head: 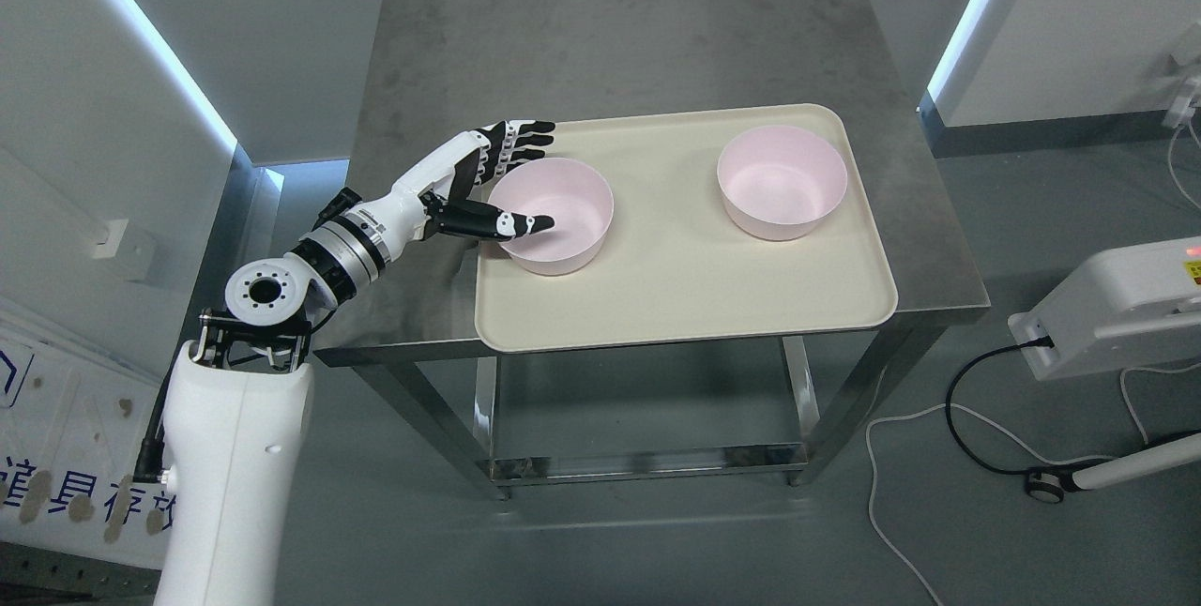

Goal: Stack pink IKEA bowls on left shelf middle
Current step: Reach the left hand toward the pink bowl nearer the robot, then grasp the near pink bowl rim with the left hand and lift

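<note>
On tray [657,306], two pink bowls, well apart: left bowl [563,240] near the tray's left edge, right bowl [783,184] toward the far right corner, both upright. Left hand [483,184] open, straddling the left bowl's rim, thumb [516,223] inside, fingers [516,139] outside behind it. Nothing between the bowls but bare tray. Underneath, a steel table [610,34] with a lower shelf [638,456]. Right of it, a white device [1117,306] with cables [957,418] on grey floor.

Steel desk [610,34] with lower shelf [638,456] on grey floor [657,550]. Pale walls [56,118], lit strips [150,53] both sides of the hand [493,184]. Cables [966,409] on floor far right.
</note>
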Controlling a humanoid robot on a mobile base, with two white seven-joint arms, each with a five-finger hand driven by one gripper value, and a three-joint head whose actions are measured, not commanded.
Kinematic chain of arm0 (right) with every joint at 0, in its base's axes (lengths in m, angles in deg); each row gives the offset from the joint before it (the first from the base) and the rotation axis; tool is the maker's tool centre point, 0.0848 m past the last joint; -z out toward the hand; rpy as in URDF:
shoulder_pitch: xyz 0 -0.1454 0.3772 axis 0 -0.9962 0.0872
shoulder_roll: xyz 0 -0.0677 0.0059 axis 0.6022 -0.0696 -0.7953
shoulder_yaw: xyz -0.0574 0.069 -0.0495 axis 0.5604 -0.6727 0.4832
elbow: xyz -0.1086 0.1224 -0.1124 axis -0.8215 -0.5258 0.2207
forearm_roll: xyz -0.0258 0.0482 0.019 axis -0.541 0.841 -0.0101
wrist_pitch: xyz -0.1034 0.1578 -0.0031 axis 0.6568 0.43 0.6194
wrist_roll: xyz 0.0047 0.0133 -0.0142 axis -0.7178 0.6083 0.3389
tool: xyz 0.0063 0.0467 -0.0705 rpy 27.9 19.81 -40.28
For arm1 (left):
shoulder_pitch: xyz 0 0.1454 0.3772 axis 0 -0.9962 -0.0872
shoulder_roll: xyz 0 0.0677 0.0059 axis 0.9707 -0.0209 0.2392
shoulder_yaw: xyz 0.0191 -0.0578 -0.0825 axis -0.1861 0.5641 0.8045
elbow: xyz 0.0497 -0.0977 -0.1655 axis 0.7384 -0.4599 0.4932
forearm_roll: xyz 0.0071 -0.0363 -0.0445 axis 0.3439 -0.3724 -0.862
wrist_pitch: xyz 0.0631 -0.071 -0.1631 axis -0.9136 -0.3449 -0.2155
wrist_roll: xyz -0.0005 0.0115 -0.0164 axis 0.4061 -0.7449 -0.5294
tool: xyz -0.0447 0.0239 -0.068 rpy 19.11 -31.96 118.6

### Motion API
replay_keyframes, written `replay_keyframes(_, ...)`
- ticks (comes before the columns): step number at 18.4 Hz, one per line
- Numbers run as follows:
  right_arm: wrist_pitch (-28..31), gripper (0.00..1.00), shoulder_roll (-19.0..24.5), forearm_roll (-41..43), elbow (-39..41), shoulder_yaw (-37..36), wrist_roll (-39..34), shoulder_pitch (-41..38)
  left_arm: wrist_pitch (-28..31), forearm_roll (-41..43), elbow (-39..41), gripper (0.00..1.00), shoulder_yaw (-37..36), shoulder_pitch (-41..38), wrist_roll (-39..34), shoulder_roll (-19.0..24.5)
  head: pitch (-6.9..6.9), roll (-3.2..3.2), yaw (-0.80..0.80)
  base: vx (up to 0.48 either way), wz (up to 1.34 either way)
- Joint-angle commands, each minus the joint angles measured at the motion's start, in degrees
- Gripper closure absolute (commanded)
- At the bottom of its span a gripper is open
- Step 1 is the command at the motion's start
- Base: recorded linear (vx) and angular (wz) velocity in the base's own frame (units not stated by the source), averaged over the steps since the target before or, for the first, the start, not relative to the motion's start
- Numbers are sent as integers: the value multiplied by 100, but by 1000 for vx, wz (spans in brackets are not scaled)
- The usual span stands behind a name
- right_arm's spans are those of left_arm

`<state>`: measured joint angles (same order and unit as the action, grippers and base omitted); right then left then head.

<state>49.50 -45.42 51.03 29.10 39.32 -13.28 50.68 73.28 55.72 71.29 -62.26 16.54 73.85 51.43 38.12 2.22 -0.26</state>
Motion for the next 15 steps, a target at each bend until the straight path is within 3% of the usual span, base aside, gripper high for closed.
replay_keyframes(1,4,0,-100,9,100,-26,0,0,-74,483,-664,32,-378,454,-4,-18,0,0,0,0,0)
replay_keyframes(12,4,0,-100,9,100,-26,0,0,-1049,1557,-1228,54,-933,736,14,-62,0,0,0,0,0)
replay_keyframes(15,4,0,-100,9,100,-26,0,0,-1234,1601,-1228,68,-933,763,5,-62,0,0,0,0,0)
